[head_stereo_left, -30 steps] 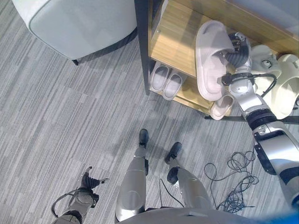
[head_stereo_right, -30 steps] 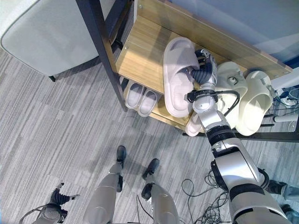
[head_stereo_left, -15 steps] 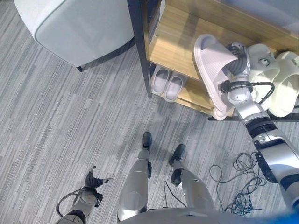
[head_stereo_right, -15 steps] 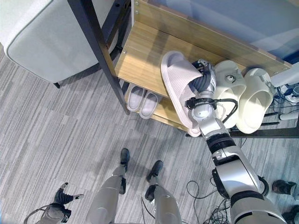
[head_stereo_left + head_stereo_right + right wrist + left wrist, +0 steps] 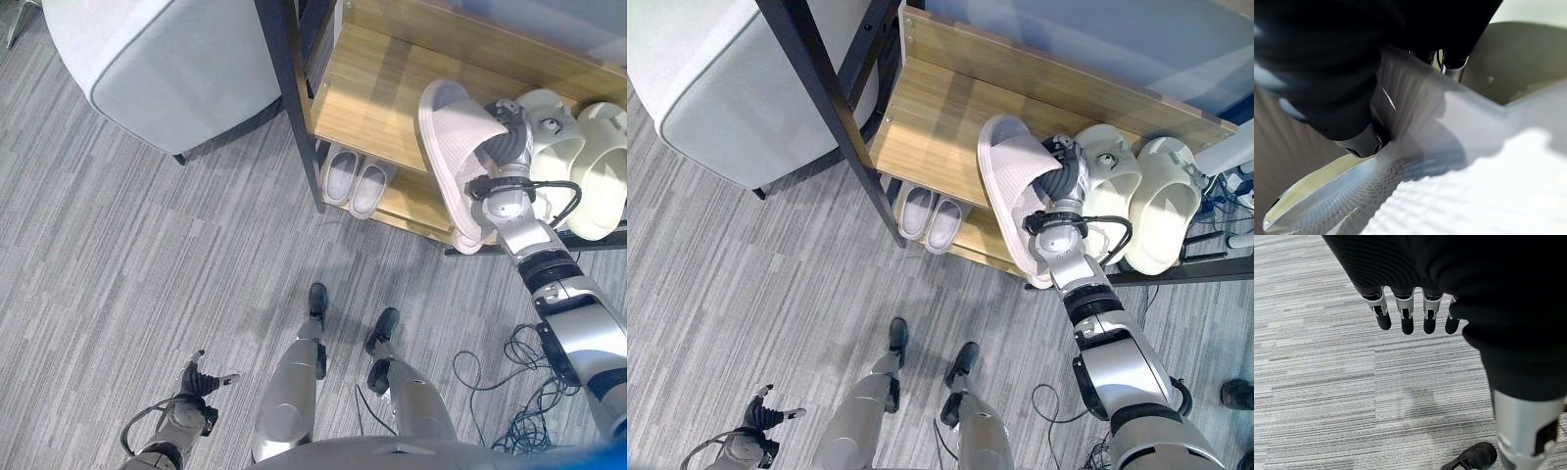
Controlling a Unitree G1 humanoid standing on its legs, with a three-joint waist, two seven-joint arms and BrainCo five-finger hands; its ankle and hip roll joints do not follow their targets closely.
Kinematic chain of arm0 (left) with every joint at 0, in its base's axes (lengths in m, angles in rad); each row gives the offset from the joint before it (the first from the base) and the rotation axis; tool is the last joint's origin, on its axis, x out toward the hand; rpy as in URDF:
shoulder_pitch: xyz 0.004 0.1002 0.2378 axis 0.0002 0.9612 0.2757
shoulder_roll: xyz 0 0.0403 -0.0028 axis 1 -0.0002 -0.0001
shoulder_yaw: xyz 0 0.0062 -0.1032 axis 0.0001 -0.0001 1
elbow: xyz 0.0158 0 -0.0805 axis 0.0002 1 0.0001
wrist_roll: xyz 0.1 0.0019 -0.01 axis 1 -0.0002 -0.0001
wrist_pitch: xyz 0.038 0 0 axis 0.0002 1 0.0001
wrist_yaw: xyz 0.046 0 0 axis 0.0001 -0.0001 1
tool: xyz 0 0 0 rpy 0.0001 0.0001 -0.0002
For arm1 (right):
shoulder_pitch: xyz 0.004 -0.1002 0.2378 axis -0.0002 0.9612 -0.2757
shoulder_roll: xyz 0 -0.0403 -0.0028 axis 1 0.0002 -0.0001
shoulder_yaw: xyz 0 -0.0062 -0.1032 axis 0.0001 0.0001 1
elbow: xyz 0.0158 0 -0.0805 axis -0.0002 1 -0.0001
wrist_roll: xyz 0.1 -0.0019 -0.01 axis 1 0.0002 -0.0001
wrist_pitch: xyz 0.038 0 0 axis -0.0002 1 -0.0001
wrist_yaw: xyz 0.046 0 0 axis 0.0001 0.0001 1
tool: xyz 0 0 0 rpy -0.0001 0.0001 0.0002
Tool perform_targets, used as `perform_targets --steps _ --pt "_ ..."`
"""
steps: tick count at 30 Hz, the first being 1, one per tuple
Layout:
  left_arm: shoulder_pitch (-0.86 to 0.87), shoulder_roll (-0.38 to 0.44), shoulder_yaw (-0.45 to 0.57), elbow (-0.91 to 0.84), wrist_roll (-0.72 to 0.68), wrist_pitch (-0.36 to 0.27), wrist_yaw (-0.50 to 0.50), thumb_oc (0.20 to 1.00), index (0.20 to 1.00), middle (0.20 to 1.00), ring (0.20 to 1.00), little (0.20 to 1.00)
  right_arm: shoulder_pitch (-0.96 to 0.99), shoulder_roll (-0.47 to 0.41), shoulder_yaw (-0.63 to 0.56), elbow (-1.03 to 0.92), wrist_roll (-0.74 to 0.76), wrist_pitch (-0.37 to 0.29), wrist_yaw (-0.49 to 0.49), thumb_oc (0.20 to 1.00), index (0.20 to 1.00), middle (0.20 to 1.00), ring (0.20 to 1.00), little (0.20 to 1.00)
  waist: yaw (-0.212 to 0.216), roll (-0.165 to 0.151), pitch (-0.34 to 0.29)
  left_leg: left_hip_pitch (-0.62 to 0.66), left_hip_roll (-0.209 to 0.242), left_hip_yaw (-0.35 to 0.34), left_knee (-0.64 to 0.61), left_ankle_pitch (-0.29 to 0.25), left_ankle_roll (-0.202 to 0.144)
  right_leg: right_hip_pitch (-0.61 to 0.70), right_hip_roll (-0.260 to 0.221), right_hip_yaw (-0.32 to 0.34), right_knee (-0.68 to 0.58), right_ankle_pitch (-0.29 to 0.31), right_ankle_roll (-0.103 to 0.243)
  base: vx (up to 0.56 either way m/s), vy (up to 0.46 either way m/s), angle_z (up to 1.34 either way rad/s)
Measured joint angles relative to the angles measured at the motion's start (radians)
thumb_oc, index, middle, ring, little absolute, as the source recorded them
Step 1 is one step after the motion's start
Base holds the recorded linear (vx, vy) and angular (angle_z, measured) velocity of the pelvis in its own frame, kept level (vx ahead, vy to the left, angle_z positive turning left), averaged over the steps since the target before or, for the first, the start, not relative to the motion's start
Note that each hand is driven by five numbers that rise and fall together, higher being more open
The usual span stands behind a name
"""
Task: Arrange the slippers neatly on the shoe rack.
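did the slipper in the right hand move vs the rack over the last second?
Yes. The pale slipper in the right hand has tipped from flat onto its edge, closing on the cream slippers along the shelf.

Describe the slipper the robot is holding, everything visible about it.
The pale lilac slipper looks like soft moulded foam with an open toe, a wide strap and a ribbed footbed. It is tilted on edge over the wooden shelf, beside two cream slippers. The right hand grips its strap.

Pale lilac slipper (image 5: 453, 147), cream slippers (image 5: 578, 162), grey-striped carpet (image 5: 118, 264).
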Motion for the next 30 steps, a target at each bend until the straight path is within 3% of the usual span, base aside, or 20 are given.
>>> perform_targets --steps 18,25,30 --pt "0.005 -0.002 0.004 0.001 -0.035 0.001 -0.004 1.0 1.0 1.0 1.0 1.0 0.0 0.009 -0.038 0.02 0.014 -0.005 -0.02 0.2 0.2 0.2 0.2 0.2 -0.011 0.006 -0.02 -0.013 -0.005 0.006 0.0 0.003 0.004 -0.022 -0.009 0.007 0.013 -0.004 0.006 0.0 0.0 0.0" --pt "0.04 -0.01 0.037 0.002 -0.036 0.003 -0.003 1.0 1.0 1.0 1.0 1.0 0.033 0.035 -0.073 0.023 0.019 -0.003 -0.061 0.2 0.2 0.2 0.2 0.2 -0.013 0.031 -0.077 0.006 -0.005 0.007 -0.009 0.003 0.004 -0.005 -0.006 0.008 0.004 -0.005 0.007 0.0 -0.002 -0.01" --pt "0.042 -0.01 0.037 0.003 -0.037 0.005 -0.004 1.0 1.0 1.0 1.0 1.0 0.033 0.035 -0.073 0.065 0.018 -0.005 -0.063 0.2 0.2 0.2 0.2 0.2 -0.012 0.029 -0.094 0.007 -0.005 0.009 -0.016 0.004 0.005 -0.009 -0.007 0.008 0.007 -0.008 0.012 0.0 0.0 0.0"
